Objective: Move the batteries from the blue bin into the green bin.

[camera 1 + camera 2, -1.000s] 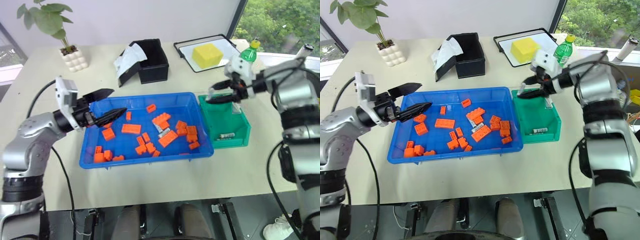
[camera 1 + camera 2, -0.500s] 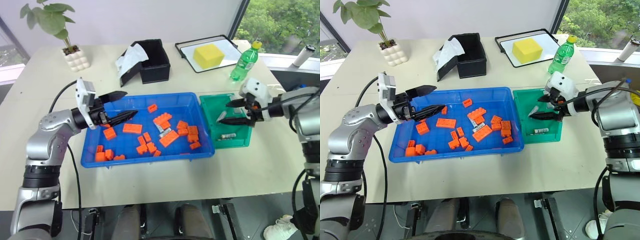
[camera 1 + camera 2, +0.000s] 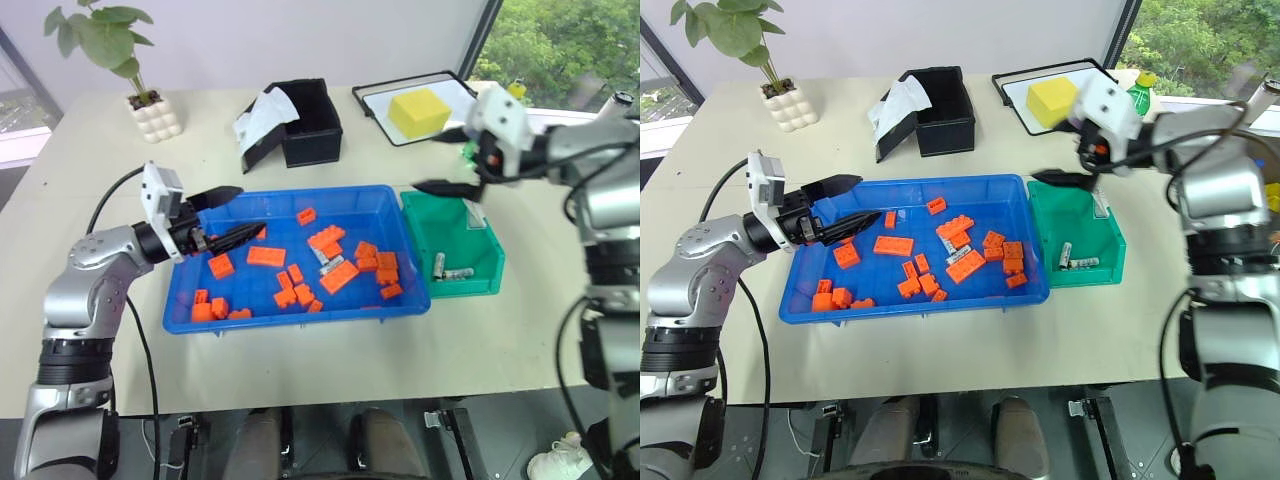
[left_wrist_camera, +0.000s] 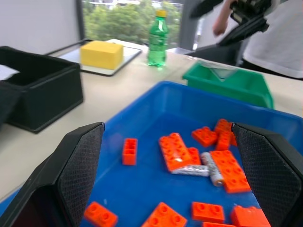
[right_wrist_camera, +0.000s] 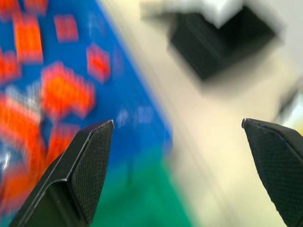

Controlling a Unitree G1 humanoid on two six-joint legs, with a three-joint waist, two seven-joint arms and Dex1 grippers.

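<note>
Hovering above the far end of the green bin [image 3: 482, 262], the right gripper [image 3: 450, 160] has its two black fingers spread wide with nothing between them. The left gripper [image 3: 225, 215] hangs over the far-left part of the blue bin [image 3: 190, 315], jaws likewise parted and empty, pointing across the tray toward the middle.

What the next pick turns on, I'd say, is the pair of batteries left in the blue bin [image 4: 201, 170]: they sit near the tray's centre among orange blocks [image 3: 263, 256], meeting at an angle, one lying roughly across the left fingers' line, the other running more along it. They lie ahead of the left gripper, and leftward and below the right one. The gap looks smaller from the left side, so I call the left arm nearer.

Inside the green bin are two batteries [image 3: 449, 270], one lying along the near wall and one angled beside it. The blue bin otherwise holds scattered orange blocks, some touching the remaining batteries, which could crowd a grasp.
</note>
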